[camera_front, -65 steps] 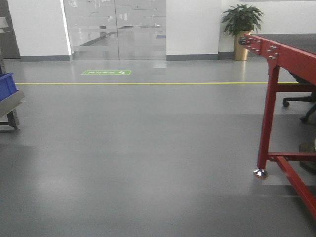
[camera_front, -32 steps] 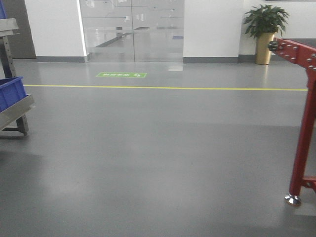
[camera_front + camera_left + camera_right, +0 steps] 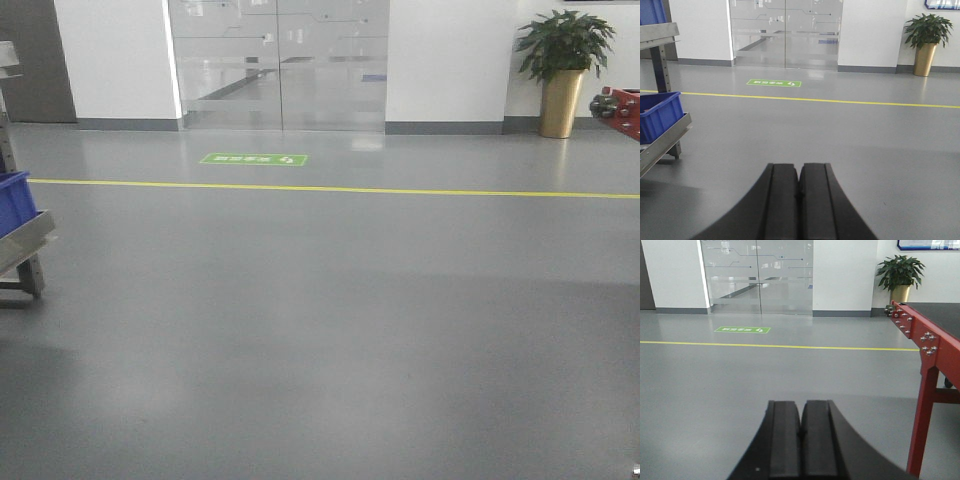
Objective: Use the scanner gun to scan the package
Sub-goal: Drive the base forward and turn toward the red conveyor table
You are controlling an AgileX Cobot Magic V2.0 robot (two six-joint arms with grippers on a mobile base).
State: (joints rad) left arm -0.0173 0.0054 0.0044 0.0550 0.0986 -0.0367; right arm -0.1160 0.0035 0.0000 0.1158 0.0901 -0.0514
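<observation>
I see neither package nor scanner in any view, only floor (image 3: 320, 330). My left hand (image 3: 799, 172) and right hand (image 3: 801, 410) are both clenched on nothing. I expect the scanner is light and rigid; I'd grip its handle.

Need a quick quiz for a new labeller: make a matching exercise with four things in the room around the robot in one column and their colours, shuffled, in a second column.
Column one:
1. floor line
2. floor sign
3. storage bin
4. table frame

Column two:
A. red
B. blue
C. yellow
D. green

Pairs: 1-C; 2-D; 3-B; 4-A
</observation>
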